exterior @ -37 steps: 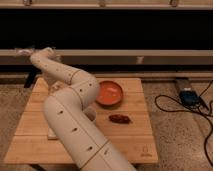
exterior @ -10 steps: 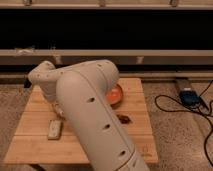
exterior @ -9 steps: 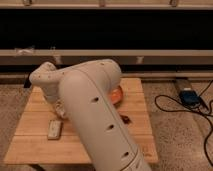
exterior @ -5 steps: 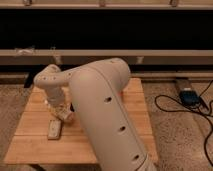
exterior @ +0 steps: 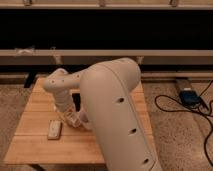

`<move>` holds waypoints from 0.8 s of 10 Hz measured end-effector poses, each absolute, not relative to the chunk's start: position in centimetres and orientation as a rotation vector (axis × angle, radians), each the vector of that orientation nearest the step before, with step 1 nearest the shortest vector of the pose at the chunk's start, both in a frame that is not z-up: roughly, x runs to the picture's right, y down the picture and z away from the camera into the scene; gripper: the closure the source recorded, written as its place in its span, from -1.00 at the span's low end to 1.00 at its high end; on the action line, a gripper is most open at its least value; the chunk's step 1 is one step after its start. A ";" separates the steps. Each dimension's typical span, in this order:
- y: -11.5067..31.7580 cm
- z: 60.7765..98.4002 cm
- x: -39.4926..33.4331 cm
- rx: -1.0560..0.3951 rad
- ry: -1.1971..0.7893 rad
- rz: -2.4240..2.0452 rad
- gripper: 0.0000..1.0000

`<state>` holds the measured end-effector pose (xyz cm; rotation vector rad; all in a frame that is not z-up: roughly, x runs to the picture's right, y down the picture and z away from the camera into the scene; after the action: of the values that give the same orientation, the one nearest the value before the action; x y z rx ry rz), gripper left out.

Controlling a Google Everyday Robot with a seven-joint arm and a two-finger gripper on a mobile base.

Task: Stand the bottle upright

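Reaching low over the pale wooden slatted table, my white arm's gripper hangs just above the boards; I cannot tell whether it is open or holding anything; the small whitish plastic bottle seems to be the pale shape right at my gripper, though my arm hides most of it; a flat pale rectangular packet lies just beside my gripper. I judge I am reaching for the bottle; next comes closing on it without tipping it. Since half a second ago my gripper has moved to the right; the packet has stayed put.
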<state>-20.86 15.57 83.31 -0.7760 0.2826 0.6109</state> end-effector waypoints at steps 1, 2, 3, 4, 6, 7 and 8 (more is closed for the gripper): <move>15.8 83.3 -20.4 -0.779 0.293 0.618 -0.60; 15.9 83.2 -20.4 -0.780 0.297 0.620 -0.60; 15.8 83.1 -20.6 -0.779 0.297 0.618 -0.60; 15.3 83.1 -21.1 -0.775 0.291 0.614 -0.60; 14.5 83.3 -22.1 -0.767 0.291 0.596 -0.60; 14.0 83.7 -22.9 -0.760 0.304 0.582 -0.60; 13.4 84.3 -24.0 -0.750 0.324 0.560 -0.60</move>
<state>-23.99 13.41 84.25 -0.7501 0.3236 0.5604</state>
